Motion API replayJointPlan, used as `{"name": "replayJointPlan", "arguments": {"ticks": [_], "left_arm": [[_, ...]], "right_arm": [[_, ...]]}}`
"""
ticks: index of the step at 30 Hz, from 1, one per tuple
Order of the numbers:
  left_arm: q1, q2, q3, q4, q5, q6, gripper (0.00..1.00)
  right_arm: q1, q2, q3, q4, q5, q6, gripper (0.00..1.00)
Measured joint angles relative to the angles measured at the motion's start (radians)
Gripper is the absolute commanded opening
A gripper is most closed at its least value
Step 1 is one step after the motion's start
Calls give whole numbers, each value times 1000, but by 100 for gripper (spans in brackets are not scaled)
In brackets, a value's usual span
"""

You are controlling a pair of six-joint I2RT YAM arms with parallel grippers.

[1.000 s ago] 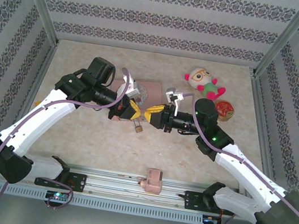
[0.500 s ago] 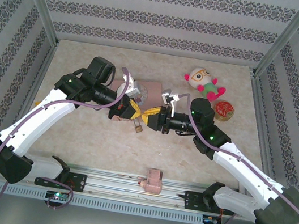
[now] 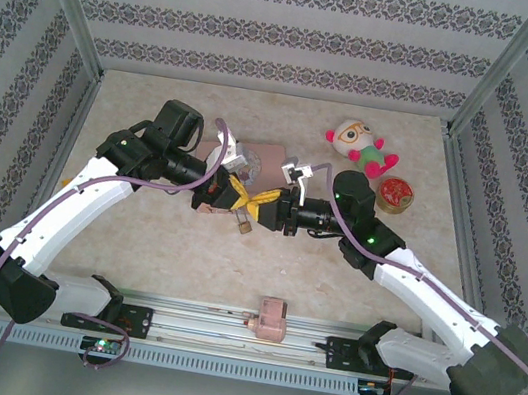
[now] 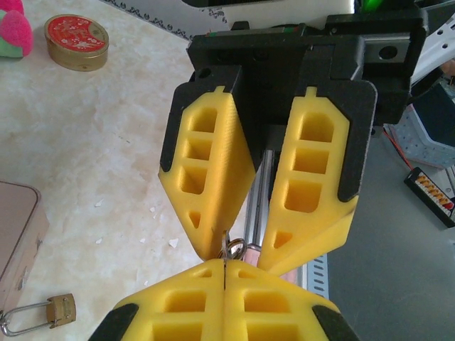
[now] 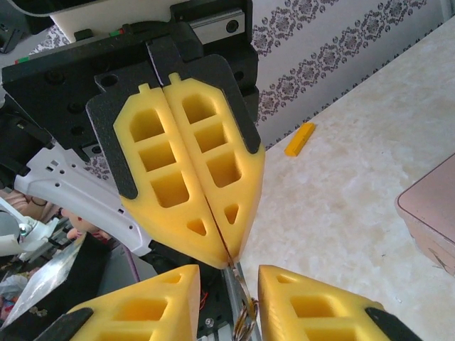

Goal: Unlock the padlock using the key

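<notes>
My left gripper [image 4: 225,268] is shut on the key [image 4: 226,247], a slim grey blade that sticks out past its yellow tips with a wire ring [image 4: 240,249] on it. My right gripper [image 5: 227,302] faces it tip to tip and is open, one finger on each side of the key [image 5: 236,275] and its ring. In the top view the two grippers meet above the table's middle, left gripper [image 3: 235,196] and right gripper [image 3: 264,201]. The small brass padlock [image 4: 58,310] lies flat on the table beside the pink tin, below the grippers [image 3: 243,222].
The pink tin [image 3: 263,157] sits just behind the grippers. A plush toy [image 3: 357,147] and a round red tin [image 3: 396,194] lie at the back right. A yellow block [image 5: 300,138] lies near the wall. A pink blocky object [image 3: 271,318] rests on the front rail.
My right gripper has moved left toward the left gripper, and its open fingers now straddle the key. The left arm has stayed in place.
</notes>
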Motion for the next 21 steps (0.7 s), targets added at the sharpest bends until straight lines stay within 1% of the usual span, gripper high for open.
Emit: {"name": "replayJointPlan", "arguments": {"ticks": [7, 9, 14, 21], "left_arm": [[0, 0, 0, 0, -7, -4, 0], [0, 0, 0, 0, -6, -7, 0], [0, 0, 0, 0, -6, -15, 0], [0, -3, 0, 2, -5, -24, 0]], "right_arm": [[0, 2, 0, 0, -3, 0, 23], [0, 2, 0, 0, -3, -2, 20], [-1, 3, 0, -4, -3, -5, 18], [-3, 4, 0, -4, -2, -7, 12]]}}
